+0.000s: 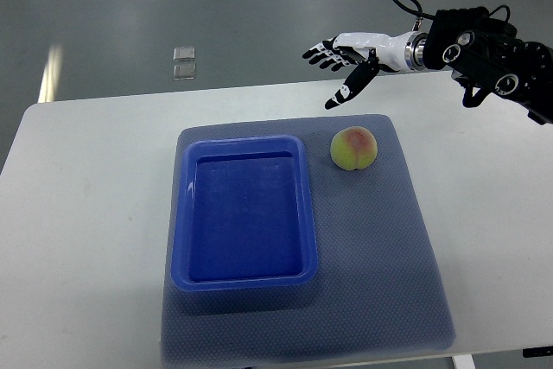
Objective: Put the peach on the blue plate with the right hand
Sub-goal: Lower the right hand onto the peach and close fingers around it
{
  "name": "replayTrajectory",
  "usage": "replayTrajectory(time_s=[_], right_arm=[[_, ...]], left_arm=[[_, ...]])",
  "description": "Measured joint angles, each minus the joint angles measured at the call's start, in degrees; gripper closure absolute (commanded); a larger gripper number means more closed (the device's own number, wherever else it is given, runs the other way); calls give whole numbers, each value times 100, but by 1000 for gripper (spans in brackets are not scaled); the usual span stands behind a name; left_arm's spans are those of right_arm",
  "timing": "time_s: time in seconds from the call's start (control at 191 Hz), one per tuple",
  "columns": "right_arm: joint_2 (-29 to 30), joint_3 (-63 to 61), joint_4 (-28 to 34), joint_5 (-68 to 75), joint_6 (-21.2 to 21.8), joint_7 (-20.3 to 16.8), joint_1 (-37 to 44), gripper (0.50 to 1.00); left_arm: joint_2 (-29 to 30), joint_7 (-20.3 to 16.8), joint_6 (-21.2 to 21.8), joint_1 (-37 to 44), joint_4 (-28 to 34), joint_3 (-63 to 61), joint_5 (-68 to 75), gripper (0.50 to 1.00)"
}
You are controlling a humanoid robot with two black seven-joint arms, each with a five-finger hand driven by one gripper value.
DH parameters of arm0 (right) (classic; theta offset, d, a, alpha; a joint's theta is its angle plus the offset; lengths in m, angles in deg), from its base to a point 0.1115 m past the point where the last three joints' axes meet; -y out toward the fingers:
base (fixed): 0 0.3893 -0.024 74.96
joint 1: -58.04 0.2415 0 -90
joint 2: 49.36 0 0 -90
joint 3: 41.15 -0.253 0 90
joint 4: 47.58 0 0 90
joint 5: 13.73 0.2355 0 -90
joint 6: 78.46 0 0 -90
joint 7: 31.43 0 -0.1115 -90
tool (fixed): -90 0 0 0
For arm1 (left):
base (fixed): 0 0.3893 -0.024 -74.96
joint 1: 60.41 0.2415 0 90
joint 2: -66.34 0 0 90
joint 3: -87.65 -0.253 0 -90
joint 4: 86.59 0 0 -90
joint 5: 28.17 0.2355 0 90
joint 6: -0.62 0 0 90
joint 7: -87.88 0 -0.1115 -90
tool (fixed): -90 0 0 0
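A yellow-green, pink-blushed peach (353, 148) lies just right of the empty rectangular blue plate (244, 276), not touching it.

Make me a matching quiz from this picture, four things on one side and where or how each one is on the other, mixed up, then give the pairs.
Things:
1. peach
2. blue plate
3. right robot hand
4. mat

States:
A. open, above the table's far edge
B. lies under the plate and the fruit
C. empty, on the mat's left part
D. on the mat, right of the plate

Pairs: 1-D, 2-C, 3-A, 4-B
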Motion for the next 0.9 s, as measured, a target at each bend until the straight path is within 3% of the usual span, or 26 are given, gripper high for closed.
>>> replayTrajectory(time_s=[0.126, 0.199, 0.806, 0.901], right_arm=[[2, 471, 201, -18, 318, -715, 242, 570], [-1, 537, 288, -18, 358, -850, 258, 570], [65, 569, 351, -191, 198, -847, -257, 579], [73, 569, 351, -203, 87, -832, -340, 609]], left_arm=[[0, 0, 0, 0, 6, 4, 0, 500], [0, 0, 0, 0, 6, 5, -4, 500], [0, 0, 0, 0, 16, 4, 0, 500], [0, 0, 0, 0, 16, 5, 1, 500]])
